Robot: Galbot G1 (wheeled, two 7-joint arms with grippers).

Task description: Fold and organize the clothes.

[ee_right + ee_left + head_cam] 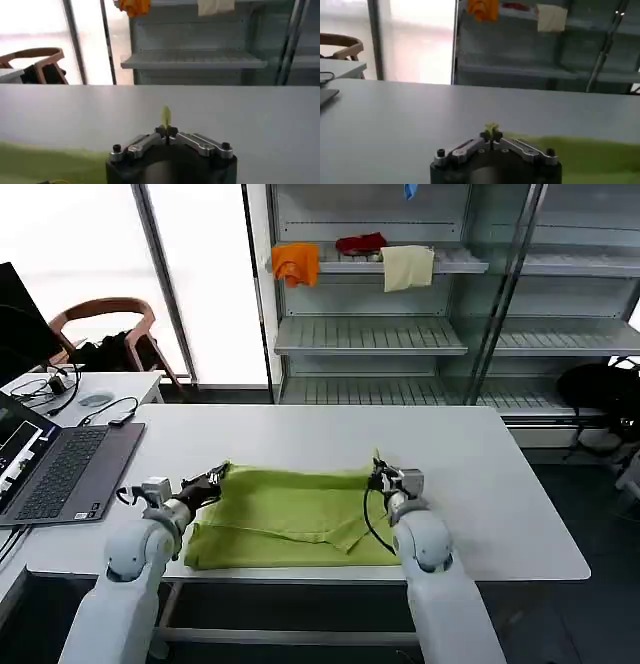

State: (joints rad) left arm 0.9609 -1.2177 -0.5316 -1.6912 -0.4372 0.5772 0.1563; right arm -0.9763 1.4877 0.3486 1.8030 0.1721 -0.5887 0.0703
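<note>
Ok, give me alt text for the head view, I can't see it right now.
A lime green T-shirt lies partly folded on a white table, with the left tool shut on its far left corner and the right tool shut on its far right corner. A laptop sits at the table's left; shelves behind hold orange, red and cream cloths.

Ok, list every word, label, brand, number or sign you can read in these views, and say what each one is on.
No text can be read in any view.
Open grey laptop on the white table: its screen and keys are too small to read.
Lime yellow-green thin T-shirt, pinched at its far edge by the left pincer and right pincer: no print legible.
</note>
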